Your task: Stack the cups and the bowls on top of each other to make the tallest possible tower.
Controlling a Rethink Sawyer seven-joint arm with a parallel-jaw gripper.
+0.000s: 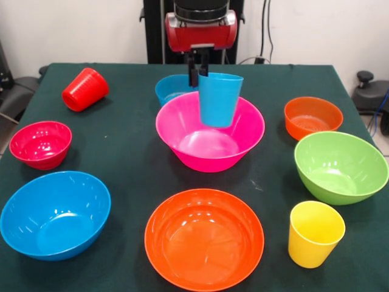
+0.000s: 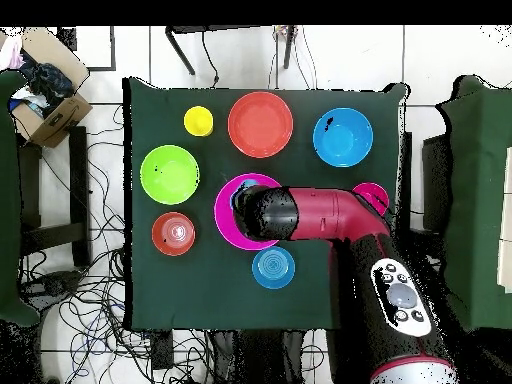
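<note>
My fingers (image 1: 199,72) pinch the blue cup's (image 1: 219,100) rim above the pink bowl (image 1: 209,143) mid-desk; light, glossy plastic, probably slippery, rim hold suits.

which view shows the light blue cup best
The front view: the light blue cup hangs upright in the claw, over the large pink bowl. Overhead, the arm covers most of the cup; only a sliver of it and part of the bowl show.
</note>
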